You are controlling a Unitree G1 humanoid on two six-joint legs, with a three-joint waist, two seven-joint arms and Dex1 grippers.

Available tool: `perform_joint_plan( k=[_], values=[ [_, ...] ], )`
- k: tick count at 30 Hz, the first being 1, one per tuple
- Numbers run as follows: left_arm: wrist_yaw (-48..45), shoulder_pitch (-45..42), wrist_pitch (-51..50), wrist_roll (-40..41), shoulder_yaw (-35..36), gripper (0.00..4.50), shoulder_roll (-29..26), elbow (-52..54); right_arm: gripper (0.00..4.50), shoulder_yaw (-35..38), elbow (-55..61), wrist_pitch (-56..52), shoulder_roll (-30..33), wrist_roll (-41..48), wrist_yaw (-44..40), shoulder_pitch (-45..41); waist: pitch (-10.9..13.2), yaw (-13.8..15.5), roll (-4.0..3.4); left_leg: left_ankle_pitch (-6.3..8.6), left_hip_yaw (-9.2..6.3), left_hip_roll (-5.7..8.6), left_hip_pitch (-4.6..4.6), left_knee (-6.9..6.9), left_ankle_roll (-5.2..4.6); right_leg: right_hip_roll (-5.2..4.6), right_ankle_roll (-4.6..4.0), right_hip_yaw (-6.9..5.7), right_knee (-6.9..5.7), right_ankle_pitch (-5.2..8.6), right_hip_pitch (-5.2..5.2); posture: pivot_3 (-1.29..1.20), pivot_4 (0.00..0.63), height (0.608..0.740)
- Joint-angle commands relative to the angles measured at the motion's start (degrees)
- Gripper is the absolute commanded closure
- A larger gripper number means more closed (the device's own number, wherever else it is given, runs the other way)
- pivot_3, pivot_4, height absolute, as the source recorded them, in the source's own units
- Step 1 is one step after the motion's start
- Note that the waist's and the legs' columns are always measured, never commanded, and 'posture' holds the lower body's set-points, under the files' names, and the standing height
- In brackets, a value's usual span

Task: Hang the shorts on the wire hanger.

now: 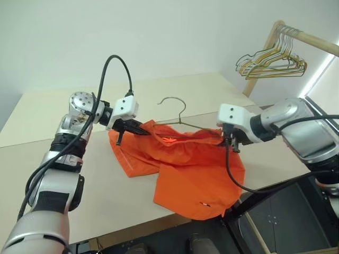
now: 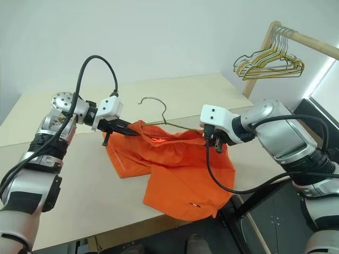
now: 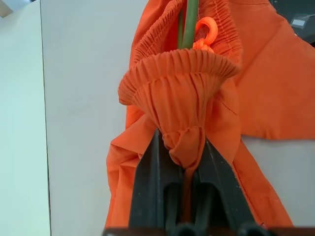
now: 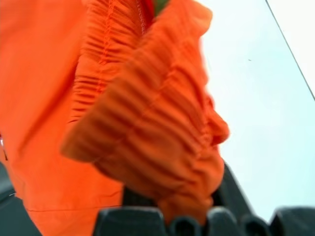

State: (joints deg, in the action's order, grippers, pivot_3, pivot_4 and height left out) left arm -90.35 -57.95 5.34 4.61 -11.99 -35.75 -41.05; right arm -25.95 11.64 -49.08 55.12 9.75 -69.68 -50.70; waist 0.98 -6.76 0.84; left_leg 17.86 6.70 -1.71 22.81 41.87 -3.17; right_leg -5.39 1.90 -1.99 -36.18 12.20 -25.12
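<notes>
A: We have the shorts [image 1: 180, 174] lifted at the waistband over the middle of the table [image 1: 63, 159], with the legs trailing down on the tabletop and one corner hanging past the edge. The wire hanger [image 1: 177, 114] sits inside the waistband, its hook standing up between our two arms.

B: And our holds? The left gripper [image 3: 184, 162] is closed tight on a bunch of gathered elastic, and the wire runs up just beyond it. The right gripper [image 1: 231, 142] is shut on the opposite end of the waistband; the wrist view shows fabric pinched between its fingers.

A: So the step in hand, as we judge it, is spreading the waistband across the hanger. We should draw the two ends apart evenly and level, so the wire stays centred.

B: Agreed. If we pull one side harder, the hanger may tip out. The gold hangers [image 1: 273, 61] on the rack [image 1: 312, 39] are close together.
</notes>
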Motion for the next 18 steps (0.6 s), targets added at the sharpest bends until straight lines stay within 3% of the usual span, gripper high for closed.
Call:
perform_joint_plan(
  k=[1, 10, 16, 18],
  values=[
    [-0.5, -0.3, 2.4, 1.5, 1.8, 4.5, -0.1, 1.8, 4.48, 3.1, 1.2, 0.0, 0.4, 0.4, -0.4, -0.7, 0.0, 0.0, 0.0, 0.0, 0.0, 0.0, 0.0, 0.0, 0.0, 0.0, 0.0, 0.0, -0.01, 0.0, 0.0, -0.11, 0.0, 0.74],
    [-2.2, 0.6, 0.5, 7.9, 1.3, 1.84, 0.0, 4.3, 4.5, 8.1, 5.4, -5.9, 2.3, 5.4, -0.5, 4.9, 0.0, 0.3, 0.0, 0.0, -0.02, -0.01, 0.01, 0.0, 0.0, -0.01, 0.0, -0.01, -0.02, 0.0, 0.01, -0.11, 0.0, 0.74],
    [-0.8, 1.5, -2.9, 9.8, 5.1, 0.01, 0.6, 7.1, 4.5, 16.3, 11.2, -15.2, 2.7, 12.2, 3.1, 13.0, 0.0, 1.2, 0.0, 0.0, -0.02, -0.01, -0.01, 0.01, 0.0, 0.01, 0.0, -0.02, 0.0, 0.0, 0.03, -0.11, 0.0, 0.74],
    [5.3, 2.3, -1.0, 10.2, 8.6, 0.01, 1.0, 7.5, 4.5, 21.1, 14.1, -20.3, 2.0, 13.8, 6.9, 17.8, 0.0, 1.4, 0.0, 0.0, -0.02, -0.01, -0.01, 0.0, 0.0, 0.01, 0.0, -0.02, 0.01, 0.0, 0.03, -0.12, 0.0, 0.74]
  ],
)
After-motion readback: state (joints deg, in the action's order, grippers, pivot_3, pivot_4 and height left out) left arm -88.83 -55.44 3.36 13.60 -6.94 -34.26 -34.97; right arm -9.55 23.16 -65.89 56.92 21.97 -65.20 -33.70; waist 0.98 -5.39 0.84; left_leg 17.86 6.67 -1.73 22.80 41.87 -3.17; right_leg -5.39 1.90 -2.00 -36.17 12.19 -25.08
